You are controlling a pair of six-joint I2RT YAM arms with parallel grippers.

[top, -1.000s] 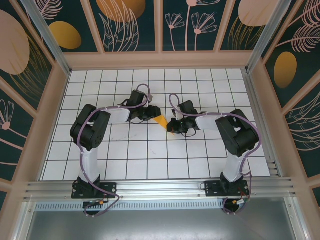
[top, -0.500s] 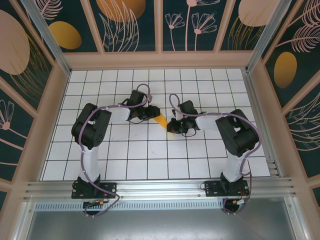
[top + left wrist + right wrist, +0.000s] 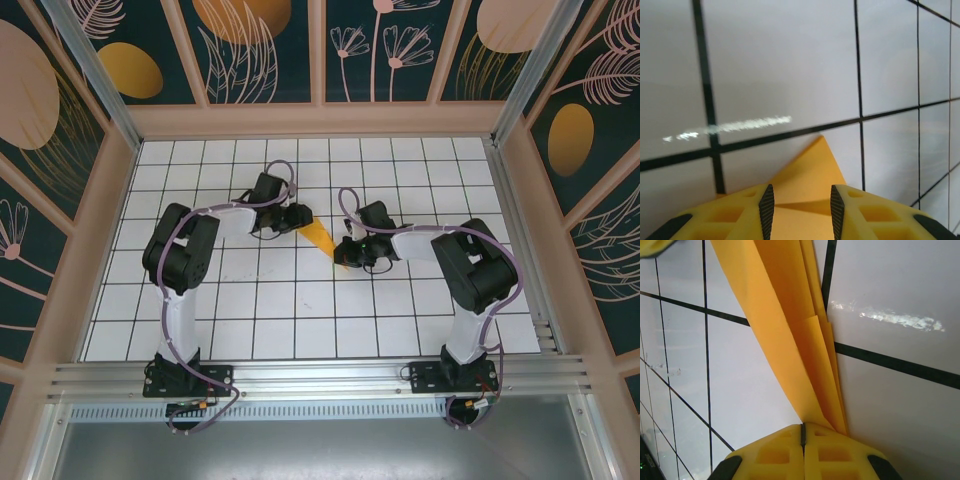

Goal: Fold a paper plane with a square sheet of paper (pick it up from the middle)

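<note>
The left hand [image 3: 801, 200] has its fingers [image 3: 766, 210] spread part way, hovering low with nothing pinched. Through the gap shows the folded sheet of paper [image 3: 812, 170], lying flat under them with a pointed corner poking out ahead onto the white gridded surface [image 3: 300, 300]. The right hand [image 3: 802, 429] is pressed together, seam closed, and the narrow layered end of the paper runs right up to its fingertips; whether that end is nipped between them or only pinned beneath them I cannot tell. From above, the paper lies as a slim orange wedge between the two hands, its wide end toward the left hand and its point at the right one. What has just changed is the left hand's place: over the last second it has slid back toward the far left, away from the middle of the wedge, so more of the wide end is bare now than in the earlier top view, where the hand sat over it. The right hand, its arm and the paper itself look as they did. I read this as the left hand coming off a crease it was working while the right one anchors the point; the dart shape is largely there, and the next fold probably needs a fresh approach from the left
</note>
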